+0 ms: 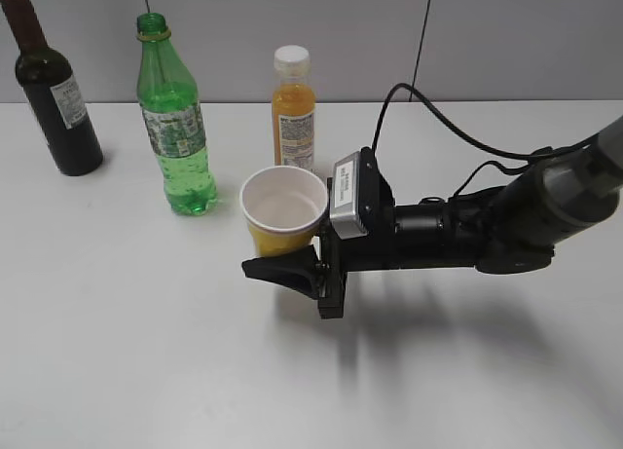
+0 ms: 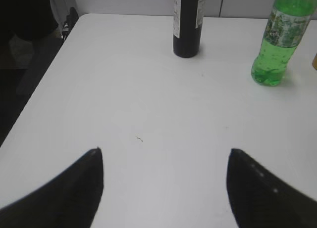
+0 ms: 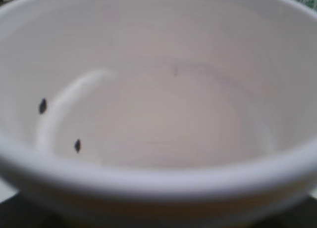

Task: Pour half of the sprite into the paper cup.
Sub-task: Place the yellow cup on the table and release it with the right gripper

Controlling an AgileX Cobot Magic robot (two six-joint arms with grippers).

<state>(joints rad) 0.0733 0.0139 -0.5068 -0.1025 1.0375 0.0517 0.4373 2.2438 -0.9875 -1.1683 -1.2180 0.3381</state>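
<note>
My right gripper (image 1: 292,259) was clamped around the paper cup (image 1: 283,210), holding it upright near the middle of the white counter (image 1: 146,352); the cup's white interior filled my right wrist view. The sprite (image 1: 173,118) stood uncapped and upright just left of the cup, apart from it. My left gripper (image 2: 163,188) hung above bare counter with its jaws spread wide, grasping nothing. A wine bottle (image 1: 54,89) and a juice bottle (image 1: 293,108) stood behind.

The paper cup (image 3: 158,114) is blurred and hides the right tool's fingers.
</note>
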